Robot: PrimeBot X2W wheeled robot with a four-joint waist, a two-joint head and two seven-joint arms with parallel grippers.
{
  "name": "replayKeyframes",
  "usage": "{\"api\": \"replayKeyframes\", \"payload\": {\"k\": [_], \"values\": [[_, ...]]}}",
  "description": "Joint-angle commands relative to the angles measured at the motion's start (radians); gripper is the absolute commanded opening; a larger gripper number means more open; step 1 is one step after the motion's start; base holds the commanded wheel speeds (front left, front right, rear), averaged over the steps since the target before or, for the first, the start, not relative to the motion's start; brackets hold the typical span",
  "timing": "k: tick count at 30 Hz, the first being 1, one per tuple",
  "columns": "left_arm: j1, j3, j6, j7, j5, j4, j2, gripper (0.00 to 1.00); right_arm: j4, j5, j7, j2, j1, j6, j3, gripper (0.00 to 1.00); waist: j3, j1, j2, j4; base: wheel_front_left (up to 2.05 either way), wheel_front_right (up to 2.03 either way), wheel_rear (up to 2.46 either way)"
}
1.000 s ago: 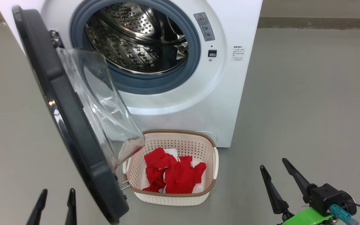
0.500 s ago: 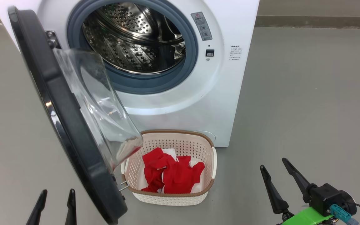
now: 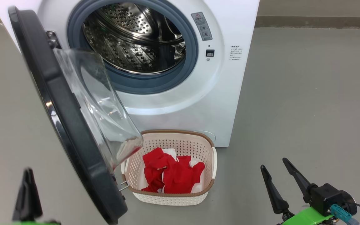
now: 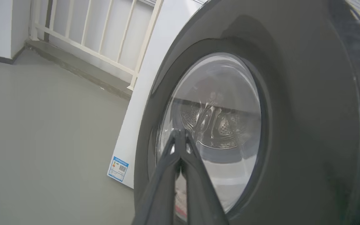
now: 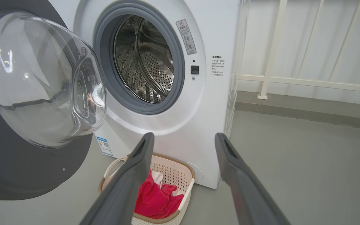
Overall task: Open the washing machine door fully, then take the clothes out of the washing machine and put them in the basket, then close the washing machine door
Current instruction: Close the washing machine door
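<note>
The washing machine (image 3: 230,78) stands white at the top, its steel drum (image 3: 136,37) bare inside the grey gasket. The washing machine door (image 3: 64,118) hangs open toward me on the left, black rim edge-on, glass bowl (image 3: 105,109) bulging right. Below the opening sits the basket (image 3: 209,150) with the red clothes (image 3: 173,173) inside. My left gripper (image 3: 27,175) is shut and empty at the lower left, outside the door (image 4: 308,109); in the left wrist view its fingers (image 4: 180,137) meet before the window. My right gripper (image 3: 273,167) is open at the lower right, fingertips (image 5: 147,140) apart to the right of the basket (image 5: 187,173).
Grey floor (image 3: 308,109) spreads to the right of the machine and to the left of the door. A white railing (image 5: 308,82) on a low kerb runs behind the machine. A blue label (image 4: 118,168) sticks low on the machine's front.
My left gripper has shut and shifted left and up in the head view. The right gripper, door, basket and clothes have not moved; the camera turned slightly a second ago.
</note>
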Motion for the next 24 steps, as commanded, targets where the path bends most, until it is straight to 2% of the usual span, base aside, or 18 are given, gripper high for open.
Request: {"api": "replayKeyframes", "payload": {"k": [1,6,10,11,14,15,19,24], "values": [[-0.060,0.037,0.012,0.019,-0.050,-0.035,0.007,0.00,-0.024,0.006,-0.006,-0.009,-0.032,0.006,0.021,1.00,0.001,0.0000,0.0000,0.000,0.00,0.00,0.00],[-0.138,0.062,0.055,0.177,-0.350,-0.096,0.007,0.00,-0.021,0.006,-0.006,-0.010,-0.030,0.006,0.021,1.00,0.000,0.0000,0.0000,-0.003,0.00,0.00,0.00],[-0.193,0.093,0.139,0.330,-0.697,-0.164,0.007,0.00,-0.021,0.007,-0.006,-0.011,-0.028,0.006,0.020,1.00,0.000,0.0000,0.0000,-0.011,0.00,0.00,0.00],[-0.193,0.093,0.139,0.330,-0.697,-0.164,0.007,0.00,-0.021,0.007,-0.006,-0.011,-0.028,0.006,0.020,1.00,0.000,0.0000,0.0000,-0.011,0.00,0.00,0.00],[-0.215,0.113,0.220,0.423,-0.879,-0.223,0.007,0.00,-0.022,0.008,-0.006,-0.011,-0.028,0.006,0.020,1.00,0.004,0.0000,0.0000,-0.016,0.00,0.00,0.00],[-0.226,0.125,0.269,0.457,-0.958,-0.258,0.007,0.00,-0.023,0.008,-0.006,-0.011,-0.028,0.006,0.020,1.00,0.008,0.0000,0.0000,-0.020,0.00,0.00,0.00],[-0.232,0.131,0.330,0.495,-1.020,-0.322,0.007,0.00,-0.023,0.008,-0.006,-0.007,-0.035,0.006,0.025,1.00,0.019,0.0000,0.0000,-0.036,0.00,0.00,0.00],[-0.226,0.109,0.362,0.498,-1.048,-0.368,0.007,0.00,-0.023,0.009,-0.006,-0.004,-0.042,0.006,0.031,1.00,0.032,0.0000,0.0000,-0.067,0.00,0.00,0.00]]}}
